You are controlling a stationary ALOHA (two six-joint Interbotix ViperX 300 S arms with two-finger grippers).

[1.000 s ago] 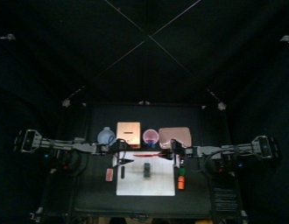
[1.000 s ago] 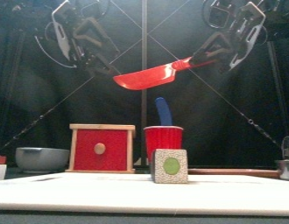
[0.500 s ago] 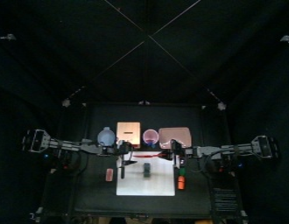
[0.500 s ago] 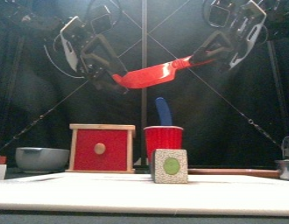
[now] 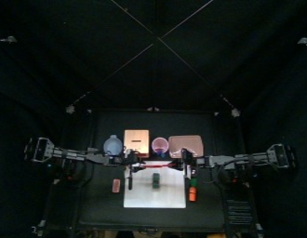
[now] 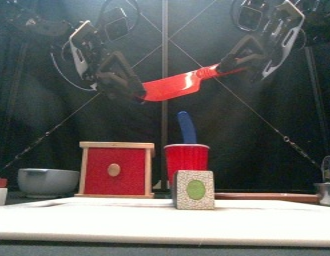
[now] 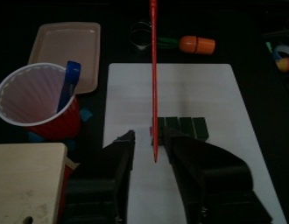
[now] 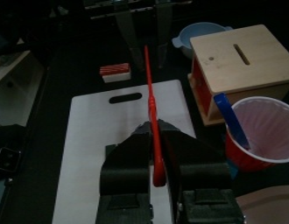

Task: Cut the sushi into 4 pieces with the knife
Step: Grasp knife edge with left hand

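Seen from the front, our right hand is pinching the red knife high over the sushi roll on the white cutting board. At the left wrist, our spread left hand is straddling the knife, probably to steady it.

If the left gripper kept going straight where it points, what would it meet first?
Probably the sushi roll on the white board. The red knife lies between the jaws of the left gripper, and depth is unclear.
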